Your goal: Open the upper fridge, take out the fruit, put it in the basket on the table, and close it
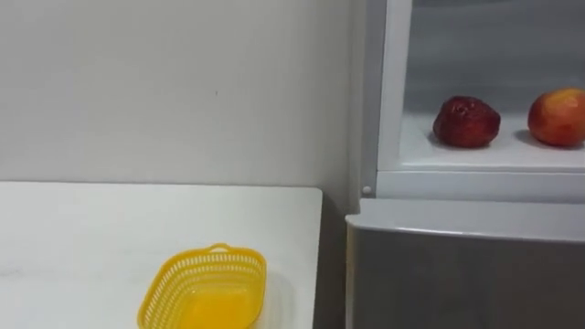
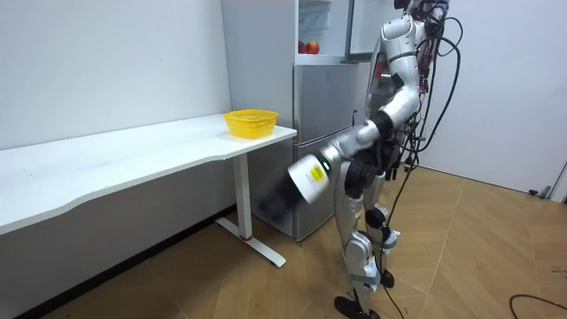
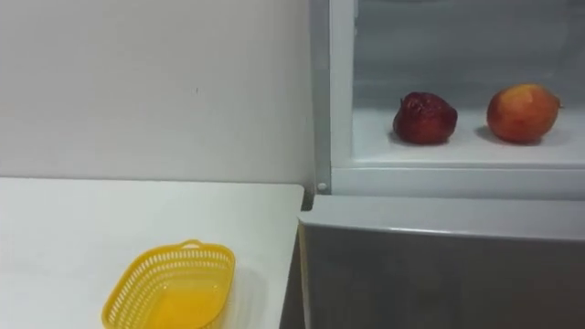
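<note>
The upper fridge's white shelf [image 1: 484,157] holds a dark red round fruit [image 1: 466,122] and, to its right and apart from it, an orange-red round fruit [image 1: 557,117]. Nothing's in front of them. A yellow plastic mesh basket [image 1: 163,291] sits near the white worktop's [image 1: 82,238] right edge, beside the fridge. The left hand [image 2: 282,201] is down low and a blur, so can't tell its state.

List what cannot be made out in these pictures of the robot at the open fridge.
- Left hand: a dark blur in the room view, state unclear.
- Yellow basket: near rim cut off by the eye views' lower edge.
- Upper fridge compartment: top and right side cut off by the eye views' edges.
- Dark red fruit and orange-red fruit: too small in the room view to tell apart.
</note>
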You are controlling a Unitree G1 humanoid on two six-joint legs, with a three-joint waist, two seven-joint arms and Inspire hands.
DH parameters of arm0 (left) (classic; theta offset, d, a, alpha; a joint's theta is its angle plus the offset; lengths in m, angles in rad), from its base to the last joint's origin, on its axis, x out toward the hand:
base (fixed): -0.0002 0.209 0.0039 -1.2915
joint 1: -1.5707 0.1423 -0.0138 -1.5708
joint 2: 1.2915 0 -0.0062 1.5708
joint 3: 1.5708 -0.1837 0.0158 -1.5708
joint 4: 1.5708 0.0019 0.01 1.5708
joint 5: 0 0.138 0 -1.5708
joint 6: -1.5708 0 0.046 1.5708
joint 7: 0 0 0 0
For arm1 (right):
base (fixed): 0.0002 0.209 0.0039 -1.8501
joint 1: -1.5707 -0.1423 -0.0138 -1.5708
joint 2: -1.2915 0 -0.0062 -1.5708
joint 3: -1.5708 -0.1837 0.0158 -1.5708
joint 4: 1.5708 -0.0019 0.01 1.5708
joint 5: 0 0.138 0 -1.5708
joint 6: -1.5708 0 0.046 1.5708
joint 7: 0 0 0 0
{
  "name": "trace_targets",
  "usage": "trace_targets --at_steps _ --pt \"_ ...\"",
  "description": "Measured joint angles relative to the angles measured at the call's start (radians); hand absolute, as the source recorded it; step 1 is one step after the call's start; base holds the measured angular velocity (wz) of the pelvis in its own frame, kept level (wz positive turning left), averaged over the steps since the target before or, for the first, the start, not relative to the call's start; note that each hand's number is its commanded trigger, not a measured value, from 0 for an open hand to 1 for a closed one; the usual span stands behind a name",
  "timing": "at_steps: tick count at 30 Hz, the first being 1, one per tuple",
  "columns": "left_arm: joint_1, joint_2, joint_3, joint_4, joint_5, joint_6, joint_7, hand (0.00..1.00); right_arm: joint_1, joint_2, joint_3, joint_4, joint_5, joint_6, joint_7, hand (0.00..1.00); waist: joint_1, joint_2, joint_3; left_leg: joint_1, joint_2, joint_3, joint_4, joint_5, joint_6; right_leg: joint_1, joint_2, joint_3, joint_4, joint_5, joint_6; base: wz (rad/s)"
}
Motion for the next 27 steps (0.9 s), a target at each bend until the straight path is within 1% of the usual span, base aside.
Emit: trace_targets --at_steps 1,3,4,6,7,8,9,12,14,15,17,19,21,23,24,25,26,27 --pt "0.000 -0.002 -0.014 0.085 -0.008 0.007 -0.007 0.00 0.000 0.001 0.000 0.002 0.009 0.003 0.003 0.00 -0.001 0.001 -0.0026 0.000 0.000 -0.001 0.000 0.000 0.000 0.002 0.000 -0.002 -0.001 0.000 0.000 0.03" --pt "-0.001 -0.004 -0.026 0.228 -0.010 0.023 -0.025 0.00 0.002 0.001 0.000 0.001 0.015 0.014 0.000 0.00 -0.002 -0.005 -0.0013 0.002 0.001 -0.001 0.000 0.000 0.000 0.001 0.000 -0.001 -0.003 0.000 0.000 0.00" --pt "-0.006 -0.005 -0.039 0.257 -0.007 0.027 -0.030 0.00 0.002 0.001 0.000 0.001 0.017 0.017 0.000 0.00 -0.003 -0.007 0.0001 0.003 0.001 0.000 -0.001 0.000 0.000 0.001 0.000 -0.001 -0.002 0.000 0.000 0.00" --pt "-0.015 -0.008 -0.075 0.355 0.032 0.053 -0.059 0.00 -0.008 0.001 0.003 0.000 0.026 0.022 0.000 0.00 -0.004 0.000 -0.0005 0.008 0.001 0.005 -0.002 0.000 0.000 0.001 0.000 0.005 0.004 -0.001 0.000 -0.05" --pt "-0.020 -0.009 -0.081 0.369 0.041 0.061 -0.067 0.00 -0.011 0.002 0.004 0.001 0.027 0.022 0.000 0.00 -0.006 0.001 -0.0001 0.009 0.001 0.005 -0.003 0.000 0.000 0.001 -0.001 0.005 0.005 -0.001 0.000 0.00" --pt "-0.023 -0.015 -0.088 0.383 0.075 0.074 -0.076 0.00 -0.017 0.003 0.011 0.004 0.039 0.022 -0.005 0.00 -0.013 0.001 -0.0002 0.010 0.000 0.004 -0.005 0.001 0.002 0.002 -0.001 0.006 0.005 -0.001 0.001 0.03" --pt "-0.022 -0.021 -0.099 0.384 0.107 0.088 -0.087 0.00 -0.024 0.005 0.016 0.011 0.065 0.022 -0.016 0.00 -0.022 0.000 0.0000 0.013 0.000 0.004 -0.007 0.002 0.003 0.006 -0.001 0.005 0.004 -0.001 0.001 0.04" --pt "-0.038 -0.034 -0.119 0.384 0.166 0.108 -0.102 0.00 -0.032 0.012 0.016 0.009 0.111 0.018 -0.055 0.00 -0.039 -0.001 0.0001 0.014 0.000 0.003 -0.005 0.002 0.004 0.008 -0.002 0.003 0.007 -0.001 0.001 0.02" --pt "-0.077 -0.036 -0.137 0.383 0.232 0.126 -0.115 0.00 -0.051 0.015 0.004 0.001 0.196 0.017 -0.095 0.00 -0.058 -0.006 -0.0001 0.003 -0.001 0.002 0.000 0.004 0.006 -0.004 -0.003 0.002 0.014 -0.002 0.001 0.00" --pt "-0.081 -0.036 -0.144 0.383 0.239 0.128 -0.115 0.00 -0.055 0.015 0.001 0.000 0.222 0.016 -0.107 0.00 -0.062 -0.007 -0.0003 0.000 -0.001 0.002 0.001 0.004 0.007 -0.006 -0.003 0.002 0.015 -0.002 0.001 0.00" --pt "-0.114 -0.036 -0.157 0.382 0.295 0.129 -0.128 0.00 -0.069 0.018 -0.015 -0.024 0.343 0.002 -0.154 0.00 -0.079 -0.011 -0.0003 -0.002 -0.001 0.009 0.002 0.005 0.008 -0.012 -0.003 0.009 0.018 -0.001 0.001 -0.08" --pt "-0.133 -0.036 -0.168 0.380 0.331 0.128 -0.136 0.00 -0.067 0.019 -0.020 -0.060 0.420 -0.013 -0.183 0.00 -0.081 -0.015 0.0000 -0.004 0.000 0.022 0.001 0.005 0.008 -0.020 -0.002 0.020 0.020 -0.001 0.001 -0.19" --pt "-0.142 -0.037 -0.177 0.381 0.342 0.129 -0.143 0.00 -0.078 0.021 -0.030 -0.095 0.465 -0.015 -0.218 0.00 -0.086 -0.021 -0.0007 -0.004 0.000 0.035 0.001 0.005 0.008 -0.027 -0.001 0.034 0.022 -0.001 0.001 -0.20" --pt "-0.141 -0.036 -0.192 0.378 0.345 0.128 -0.157 0.00 -0.081 0.028 -0.037 -0.186 0.507 -0.026 -0.271 0.00 -0.095 -0.032 -0.0006 -0.003 0.000 0.044 0.000 0.005 0.008 -0.030 0.000 0.043 0.021 0.000 0.001 -0.13" --pt "-0.139 -0.036 -0.195 0.377 0.351 0.129 -0.160 0.00 -0.081 0.029 -0.037 -0.213 0.521 -0.030 -0.283 0.00 -0.098 -0.033 0.0000 -0.002 0.000 0.046 0.000 0.005 0.008 -0.031 0.001 0.045 0.021 0.000 0.001 -0.12" --pt "-0.134 -0.036 -0.201 0.375 0.355 0.128 -0.168 0.00 -0.080 0.031 -0.042 -0.284 0.532 -0.033 -0.311 0.00 -0.103 -0.039 -0.0005 -0.001 0.000 0.051 0.000 0.005 0.008 -0.032 0.001 0.050 0.025 0.000 0.001 -0.14" --pt "-0.133 -0.036 -0.210 0.373 0.361 0.128 -0.175 0.00 -0.080 0.033 -0.051 -0.365 0.528 -0.040 -0.342 0.00 -0.104 -0.043 0.0002 -0.001 0.000 0.056 -0.001 0.005 0.008 -0.038 0.001 0.053 0.033 0.000 0.001 -0.13" --pt "-0.133 -0.036 -0.212 0.372 0.363 0.127 -0.178 0.00 -0.078 0.036 -0.059 -0.411 0.523 -0.044 -0.360 0.00 -0.105 -0.044 0.0015 -0.002 0.000 0.058 -0.001 0.005 0.008 -0.040 0.001 0.054 0.033 0.000 0.001 -0.09"
